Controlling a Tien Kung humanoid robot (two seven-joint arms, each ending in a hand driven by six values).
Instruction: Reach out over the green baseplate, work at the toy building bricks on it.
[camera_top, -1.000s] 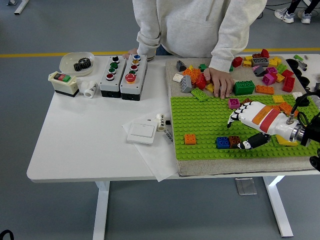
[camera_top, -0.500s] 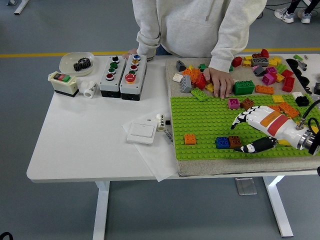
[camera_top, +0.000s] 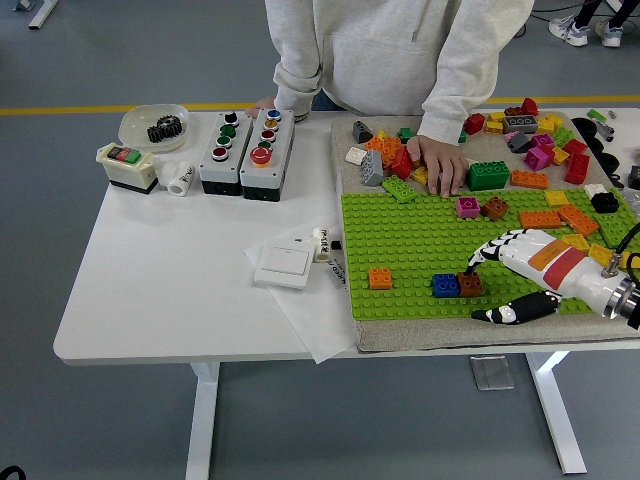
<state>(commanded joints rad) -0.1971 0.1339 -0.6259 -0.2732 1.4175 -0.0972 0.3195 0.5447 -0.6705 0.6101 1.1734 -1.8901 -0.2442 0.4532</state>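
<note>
Hovering over the green baseplate (camera_top: 410, 245) beside the blue-brown bricks (camera_top: 457, 285), the right hand (camera_top: 535, 270) has released fingers, grasping nothing

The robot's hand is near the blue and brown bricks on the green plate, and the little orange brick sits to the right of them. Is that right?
Almost. The head view shows the orange brick left of the blue brick and brown brick, not right. The right hand is beside them on the green baseplate.

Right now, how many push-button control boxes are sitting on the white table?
2, side by side at the table's far left part: one with green and black buttons, and one beside it on its right with a big red button. None seems hidden.
</note>
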